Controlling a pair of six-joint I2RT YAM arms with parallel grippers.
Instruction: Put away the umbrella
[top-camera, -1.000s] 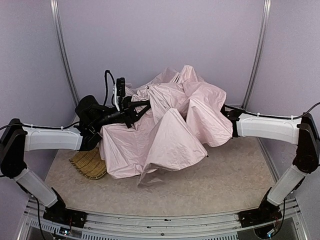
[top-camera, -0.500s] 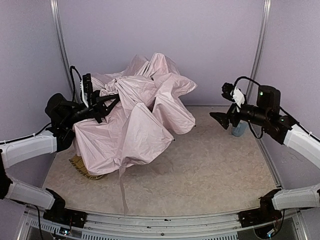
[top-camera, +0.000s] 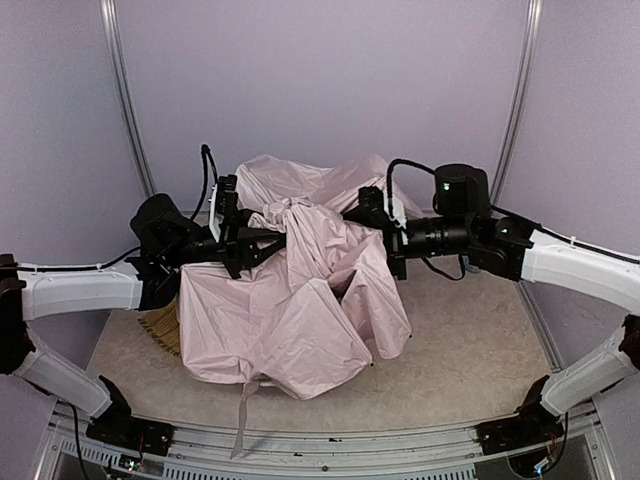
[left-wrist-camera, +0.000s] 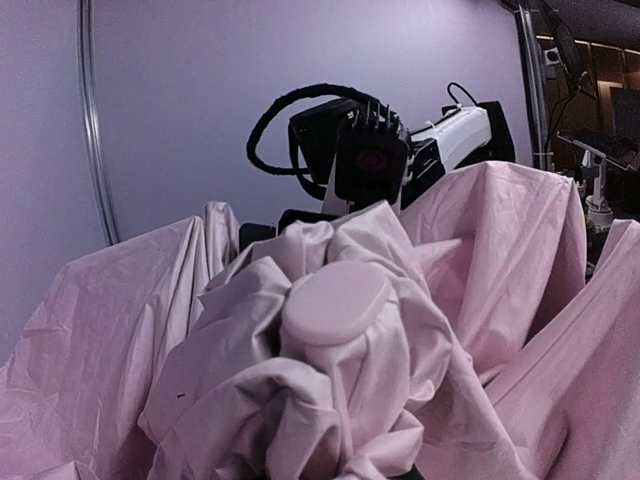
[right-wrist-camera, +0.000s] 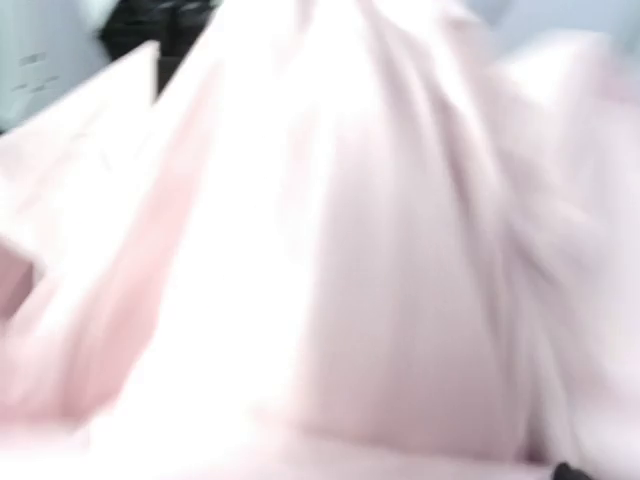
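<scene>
The umbrella (top-camera: 300, 300) is a crumpled heap of pale pink canopy, raised at mid table and draping down to the mat. My left gripper (top-camera: 255, 243) is shut on its bunched top from the left; its fingers are buried in fabric. In the left wrist view the whitish oval end cap (left-wrist-camera: 337, 300) pokes out of the gathered cloth (left-wrist-camera: 250, 400). My right gripper (top-camera: 378, 228) presses into the canopy from the right, jaws apart, fingertips hidden in folds. The right wrist view shows mostly blurred pink fabric (right-wrist-camera: 330, 250).
A woven straw tray (top-camera: 162, 332) lies at the left, mostly under the canopy. A thin pink strap (top-camera: 243, 415) hangs over the table's front edge. The beige mat (top-camera: 470, 350) shows at the right. Purple walls and metal poles (top-camera: 125, 90) enclose the back.
My left gripper has carried the umbrella a little toward the front. My right arm has swung from the far right in to the canopy and now touches it.
</scene>
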